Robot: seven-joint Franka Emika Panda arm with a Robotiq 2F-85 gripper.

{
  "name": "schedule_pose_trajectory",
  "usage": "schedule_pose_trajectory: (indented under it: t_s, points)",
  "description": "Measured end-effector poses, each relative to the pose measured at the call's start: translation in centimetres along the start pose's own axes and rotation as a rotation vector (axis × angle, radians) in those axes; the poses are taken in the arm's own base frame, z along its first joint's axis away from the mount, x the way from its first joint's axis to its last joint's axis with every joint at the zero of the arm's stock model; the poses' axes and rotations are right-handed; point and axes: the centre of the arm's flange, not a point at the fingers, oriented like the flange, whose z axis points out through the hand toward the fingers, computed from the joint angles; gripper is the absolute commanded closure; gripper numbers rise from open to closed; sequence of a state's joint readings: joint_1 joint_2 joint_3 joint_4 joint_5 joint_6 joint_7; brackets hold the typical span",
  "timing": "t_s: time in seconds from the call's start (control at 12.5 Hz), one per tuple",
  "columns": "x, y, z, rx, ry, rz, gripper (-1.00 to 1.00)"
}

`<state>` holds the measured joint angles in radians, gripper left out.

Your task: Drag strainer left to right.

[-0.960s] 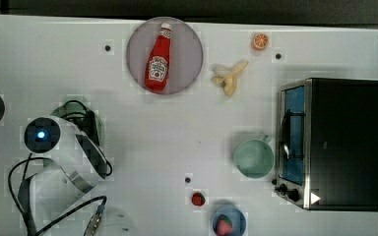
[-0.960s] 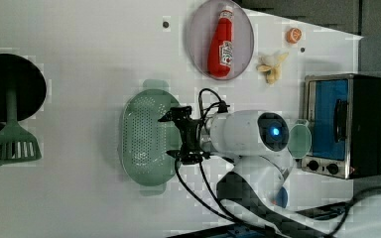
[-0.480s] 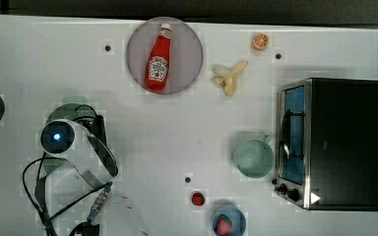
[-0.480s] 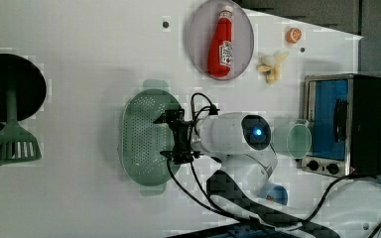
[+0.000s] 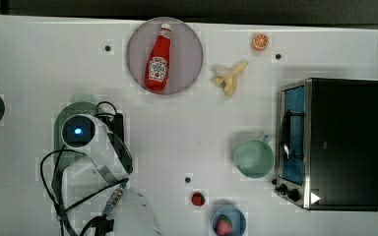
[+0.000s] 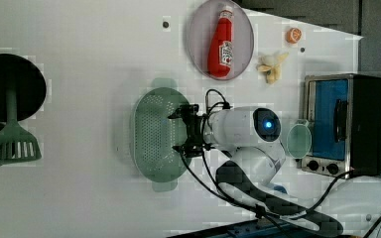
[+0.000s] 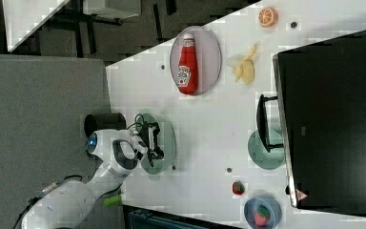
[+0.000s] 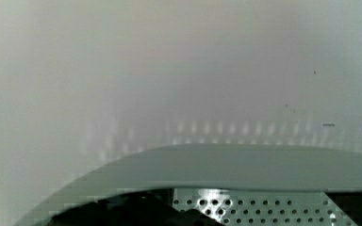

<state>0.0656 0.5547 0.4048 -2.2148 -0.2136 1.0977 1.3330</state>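
Note:
The strainer (image 6: 154,134), a pale mint-green oblong colander with a dotted bottom, lies on the white table. In the left view my gripper (image 6: 177,131) reaches down over the strainer's right side, fingers spread apart and open, with nothing pinched between them. In the top view the arm covers most of the strainer (image 5: 82,104); just its far end and one edge peek out. The right view has the gripper (image 7: 155,138) low over the strainer (image 7: 167,143). The wrist view looks across the perforated bottom to the strainer's rim (image 8: 245,165) close ahead.
A grey plate (image 5: 187,69) holding a ketchup bottle (image 5: 158,64) sits at the back. A banana (image 5: 230,77), an orange half (image 5: 260,41), a mint mug (image 5: 254,158), a toaster oven (image 5: 332,142), a strawberry (image 5: 198,198) and a blue bowl (image 5: 229,222) occupy the top view's right. A black pot (image 6: 10,87) and spatula (image 6: 11,144) stand at the left view's left.
The arm's wrist has swung toward the top view's right, over the strainer. The strainer seems to have shifted slightly the same way. The fingers stay apart.

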Motion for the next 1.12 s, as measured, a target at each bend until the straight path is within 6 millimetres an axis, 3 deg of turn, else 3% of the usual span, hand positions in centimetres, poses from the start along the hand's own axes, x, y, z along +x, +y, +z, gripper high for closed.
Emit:
schedule_pose_trajectory:
  t_s: [0.48, 0.72, 1.12]
  points:
    - [2.8, -0.9, -3.8, 0.057, 0.020, 0.051, -1.00]
    - [5.1, 0.1, -3.5, 0.040, 0.043, 0.073, -1.00]
    - [10.6, 1.4, -1.4, -0.042, 0.079, 0.100, -1.00]
